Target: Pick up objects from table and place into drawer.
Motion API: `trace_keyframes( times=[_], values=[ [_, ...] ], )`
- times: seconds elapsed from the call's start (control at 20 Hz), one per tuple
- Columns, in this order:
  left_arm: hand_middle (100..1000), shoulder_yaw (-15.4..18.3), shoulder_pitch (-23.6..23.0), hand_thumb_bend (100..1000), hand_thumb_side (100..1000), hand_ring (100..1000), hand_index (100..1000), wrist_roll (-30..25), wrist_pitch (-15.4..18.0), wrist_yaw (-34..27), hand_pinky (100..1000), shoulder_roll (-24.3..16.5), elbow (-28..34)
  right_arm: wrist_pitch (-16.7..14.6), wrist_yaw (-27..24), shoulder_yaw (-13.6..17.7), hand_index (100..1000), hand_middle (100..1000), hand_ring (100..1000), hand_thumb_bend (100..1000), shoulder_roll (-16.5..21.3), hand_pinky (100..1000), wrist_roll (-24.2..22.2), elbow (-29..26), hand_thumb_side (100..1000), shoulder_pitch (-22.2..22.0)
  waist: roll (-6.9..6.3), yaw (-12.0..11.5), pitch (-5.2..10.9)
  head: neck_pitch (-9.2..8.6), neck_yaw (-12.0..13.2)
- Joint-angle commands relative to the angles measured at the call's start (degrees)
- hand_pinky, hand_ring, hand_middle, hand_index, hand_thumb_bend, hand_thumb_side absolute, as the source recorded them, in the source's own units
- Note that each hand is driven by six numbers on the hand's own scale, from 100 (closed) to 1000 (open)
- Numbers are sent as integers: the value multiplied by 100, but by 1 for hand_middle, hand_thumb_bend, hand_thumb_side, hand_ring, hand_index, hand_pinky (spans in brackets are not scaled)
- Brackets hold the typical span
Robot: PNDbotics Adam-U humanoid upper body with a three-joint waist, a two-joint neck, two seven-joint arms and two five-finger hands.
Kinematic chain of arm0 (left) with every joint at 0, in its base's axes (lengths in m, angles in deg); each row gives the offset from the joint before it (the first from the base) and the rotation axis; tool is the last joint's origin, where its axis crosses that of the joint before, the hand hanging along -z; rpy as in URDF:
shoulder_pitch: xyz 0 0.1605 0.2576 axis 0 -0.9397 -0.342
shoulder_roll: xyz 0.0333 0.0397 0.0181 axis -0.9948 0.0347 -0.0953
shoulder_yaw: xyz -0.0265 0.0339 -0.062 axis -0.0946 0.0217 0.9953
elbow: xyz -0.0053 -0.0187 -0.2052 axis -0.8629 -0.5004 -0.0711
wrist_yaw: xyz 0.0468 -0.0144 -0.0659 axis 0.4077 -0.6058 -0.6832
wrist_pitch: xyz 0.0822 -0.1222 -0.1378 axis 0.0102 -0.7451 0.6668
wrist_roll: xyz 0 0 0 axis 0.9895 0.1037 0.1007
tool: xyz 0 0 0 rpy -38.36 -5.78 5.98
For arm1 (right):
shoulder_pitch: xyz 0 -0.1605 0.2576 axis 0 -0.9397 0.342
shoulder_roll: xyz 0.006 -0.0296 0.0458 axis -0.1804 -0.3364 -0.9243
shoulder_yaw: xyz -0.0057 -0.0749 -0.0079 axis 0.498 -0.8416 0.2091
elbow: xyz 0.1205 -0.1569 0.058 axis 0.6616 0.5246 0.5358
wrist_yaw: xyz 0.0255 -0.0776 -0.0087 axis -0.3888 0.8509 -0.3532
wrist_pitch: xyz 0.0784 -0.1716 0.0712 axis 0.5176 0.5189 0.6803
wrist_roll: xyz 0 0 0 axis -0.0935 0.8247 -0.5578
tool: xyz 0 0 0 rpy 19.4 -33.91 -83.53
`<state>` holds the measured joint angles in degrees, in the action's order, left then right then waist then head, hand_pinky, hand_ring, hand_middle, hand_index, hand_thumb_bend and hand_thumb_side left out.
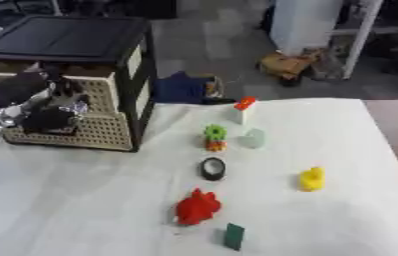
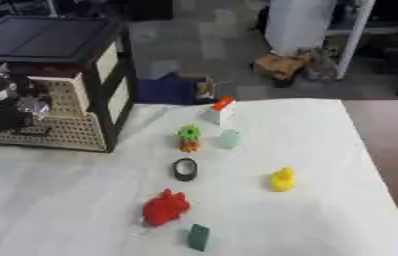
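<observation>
On a white-covered counter (image 1: 80,200) at frame centre lie small toys, including a red figure (image 1: 197,207) and yellow duck (image 1: 312,179), while the left hand (image 1: 52,116), fingers curled, grip unclear, meets the upper-left drawer (image 1: 89,127), risking a snag.

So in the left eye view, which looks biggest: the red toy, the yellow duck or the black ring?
Largest to smallest as they appear:
1. red toy
2. yellow duck
3. black ring
The duck and ring look close in size, and the red toy lies nearer the camera, so the order is unsure.
</observation>
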<state>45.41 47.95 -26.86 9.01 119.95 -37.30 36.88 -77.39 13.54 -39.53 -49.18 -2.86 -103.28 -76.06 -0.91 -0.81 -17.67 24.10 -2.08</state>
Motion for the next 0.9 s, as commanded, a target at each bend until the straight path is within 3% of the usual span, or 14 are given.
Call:
trace_keyframes(
  times=[0.05, 0.3, 0.9],
  values=[
    [780, 28, 51, 100, 1000, 744, 900, -114, 40, -109, 449, -141, 242, -17, -2, 85, 862, 610, 645, 100, 83, 647, -1, -92, 870, 29, 15, -25, 141, 14, -44],
    [704, 53, -99, 100, 1000, 654, 847, -460, 39, -246, 368, -255, 726, -8, -24, 95, 861, 611, 646, 100, 85, 648, 13, -92, 868, 11, 35, -88, 209, 59, -123],
    [678, 246, -335, 100, 1000, 611, 830, -676, -105, -616, 348, -409, 1748, -24, -125, 127, 859, 612, 650, 100, 102, 649, 53, -92, 871, -49, 129, -219, 430, 159, -263]
  ],
)
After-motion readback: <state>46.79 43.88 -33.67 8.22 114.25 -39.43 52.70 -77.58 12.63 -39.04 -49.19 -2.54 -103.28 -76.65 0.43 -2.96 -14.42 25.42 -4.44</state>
